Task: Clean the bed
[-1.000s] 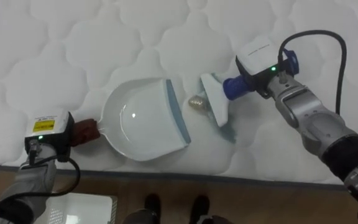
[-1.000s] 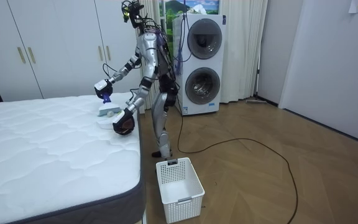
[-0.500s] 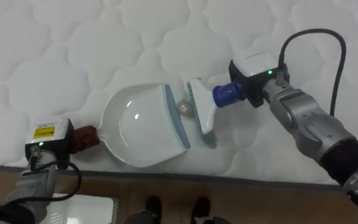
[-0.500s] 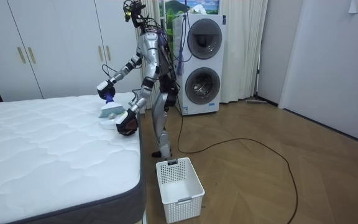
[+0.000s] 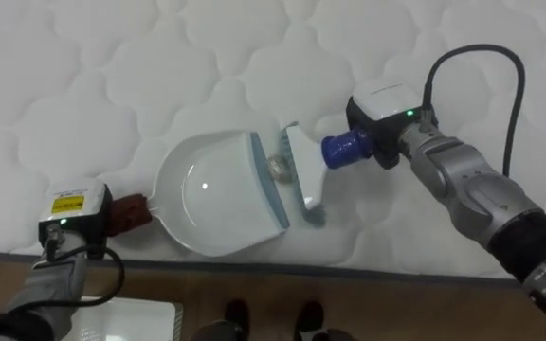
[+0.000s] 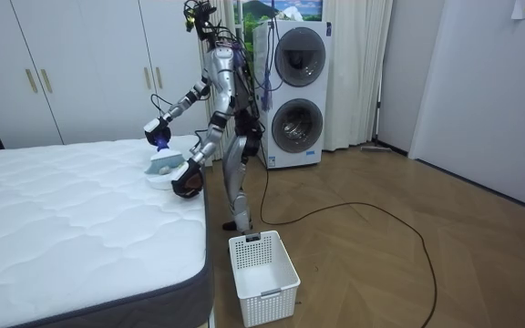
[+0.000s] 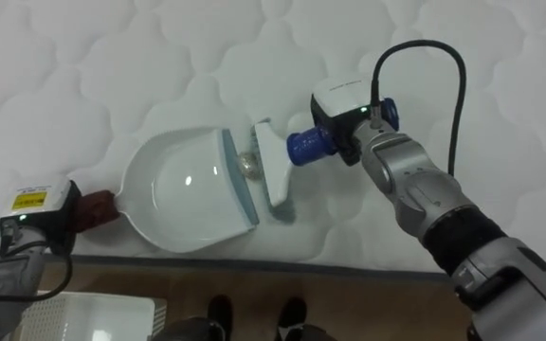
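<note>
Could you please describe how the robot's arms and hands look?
The left hand is dark, with a white box on its back bearing a yellow label and a green light. The right hand is dark too, with a similar white box and green light. The right forearm is silver-grey, black toward the elbow, with a black cable looping above it. The left forearm is grey, with a black cable.

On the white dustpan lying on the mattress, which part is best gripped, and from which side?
The narrow rear end of the dustpan, from the robot's left, where the left hand holds it: the pan tapers there, and the blue-lipped mouth opposite faces the brush and the small ball.
</note>
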{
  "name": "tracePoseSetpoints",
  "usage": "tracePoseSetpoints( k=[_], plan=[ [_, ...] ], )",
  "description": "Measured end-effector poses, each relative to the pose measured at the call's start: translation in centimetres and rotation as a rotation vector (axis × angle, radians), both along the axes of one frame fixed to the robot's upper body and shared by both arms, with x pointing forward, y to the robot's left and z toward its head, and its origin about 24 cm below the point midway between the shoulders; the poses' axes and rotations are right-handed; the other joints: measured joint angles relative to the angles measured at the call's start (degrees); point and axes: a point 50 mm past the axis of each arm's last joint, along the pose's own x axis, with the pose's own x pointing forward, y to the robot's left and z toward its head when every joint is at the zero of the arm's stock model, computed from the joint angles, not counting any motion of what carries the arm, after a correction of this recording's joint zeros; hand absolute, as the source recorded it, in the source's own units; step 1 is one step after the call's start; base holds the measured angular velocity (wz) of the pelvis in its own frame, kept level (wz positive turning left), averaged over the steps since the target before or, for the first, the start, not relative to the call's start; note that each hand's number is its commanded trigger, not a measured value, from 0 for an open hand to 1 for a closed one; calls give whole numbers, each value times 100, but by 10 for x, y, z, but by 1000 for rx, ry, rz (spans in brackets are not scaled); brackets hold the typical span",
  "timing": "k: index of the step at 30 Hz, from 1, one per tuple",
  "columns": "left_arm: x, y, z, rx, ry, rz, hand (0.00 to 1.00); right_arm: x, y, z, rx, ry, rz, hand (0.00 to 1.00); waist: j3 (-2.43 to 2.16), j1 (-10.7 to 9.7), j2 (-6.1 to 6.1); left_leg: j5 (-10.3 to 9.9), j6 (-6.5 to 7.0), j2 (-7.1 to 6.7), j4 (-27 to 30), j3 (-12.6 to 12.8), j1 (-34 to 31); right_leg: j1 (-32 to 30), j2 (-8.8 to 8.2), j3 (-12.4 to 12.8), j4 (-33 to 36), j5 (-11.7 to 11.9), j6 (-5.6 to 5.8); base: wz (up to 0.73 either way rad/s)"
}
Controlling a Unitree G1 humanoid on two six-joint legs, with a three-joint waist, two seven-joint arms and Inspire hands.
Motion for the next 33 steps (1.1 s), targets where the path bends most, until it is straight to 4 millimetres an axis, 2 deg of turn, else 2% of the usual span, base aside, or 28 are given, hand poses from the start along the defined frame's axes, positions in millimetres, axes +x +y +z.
tracePoseSetpoints(
  k=[6, 33],
  plan=[
    [-3, 1, -3, 2, 13, 6, 100, 0, 2, 1, 3, -2, 11, 100, -42, -7, 41, 9, -7, -2, -32, 15, 30, 13, 0, 14, -1, -3, -4, 0],
    [-6, 2, -6, -10, 45, 7, 100, -4, 17, 6, 66, 14, 85, 100, -48, -43, 34, 92, 12, -83, -209, 10, 104, 23, -77, -16, -13, -26, 20, 1]
  ],
)
